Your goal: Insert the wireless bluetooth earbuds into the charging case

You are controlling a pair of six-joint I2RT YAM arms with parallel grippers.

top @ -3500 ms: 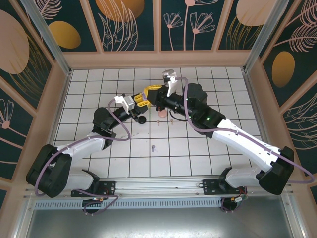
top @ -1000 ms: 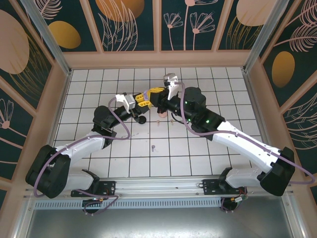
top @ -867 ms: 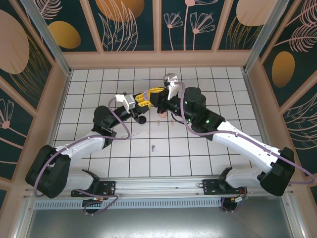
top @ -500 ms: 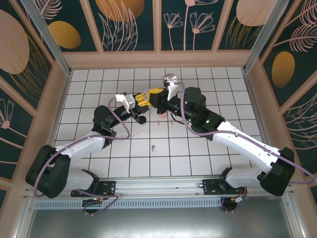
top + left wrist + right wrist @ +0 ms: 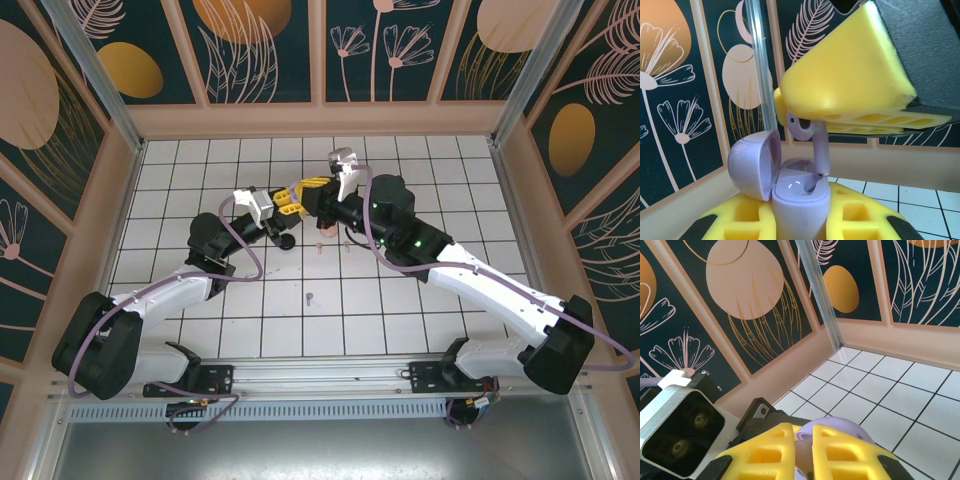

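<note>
Gripped open lilac case [image 5: 801, 197] in left claw [image 5: 800, 222], lilac earbud [image 5: 812, 137] in right claw [image 5: 803, 451] (stem just above case, per left wrist). From above, caught pink earbuds [image 5: 320, 247] loose on counter [image 5: 200, 160].

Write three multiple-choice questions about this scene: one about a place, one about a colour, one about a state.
1. Where is the lilac earbud?
A. Lying loose, held by nothing
B. In the right pincer, over the case
C. Fully seated and out of sight

2. What colour is the case in the left pincer?
A. Lilac
B. Black
C. Green

3. How is the lid of the case?
A. Shut
B. Taken off
C. Open, hinged to one side

Answers: 1 B, the pincer pinches its head while its stem points down at the case; 2 A, its body and lid are pale purple; 3 C, the lid leans aside and the hollow shows.
</note>
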